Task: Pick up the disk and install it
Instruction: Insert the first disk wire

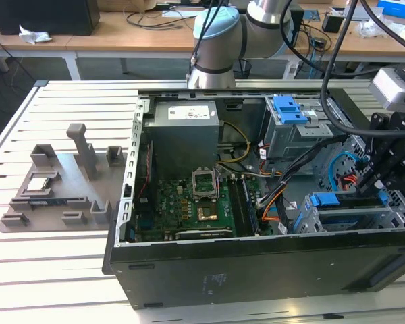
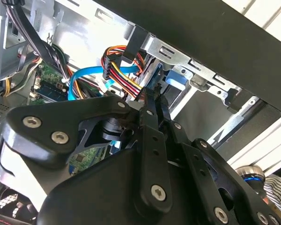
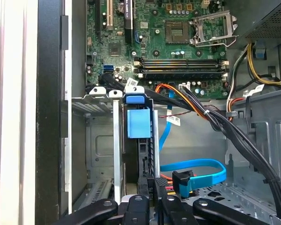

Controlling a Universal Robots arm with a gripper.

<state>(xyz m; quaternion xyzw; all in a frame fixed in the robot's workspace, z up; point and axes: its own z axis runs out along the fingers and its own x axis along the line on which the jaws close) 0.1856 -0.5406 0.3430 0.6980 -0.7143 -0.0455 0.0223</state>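
In the exterior view, a black open computer case [image 1: 256, 270] was seen lying on a white slatted table [image 1: 54, 256], with a green motherboard [image 1: 189, 202] exposed inside. The black gripper [image 1: 372, 181] was seen inside the case at the exterior view's right, just above the flat silver hard disk in its blue plastic carrier [image 1: 344, 202], which was seated in the metal drive cage. A grey fixture plate [image 1: 54, 182] was seen on the table right beside the case, at its left.

In the second wrist view, the gripper [image 2: 154, 101] was shown with its fingers drawn together, nothing visibly between them, beside coloured cables [image 2: 124, 77].

In the first wrist view, the disk [image 3: 138, 124] was seen standing edge-on in its slot, the gripper [image 3: 152, 190] close to its near end; contact could not be judged.
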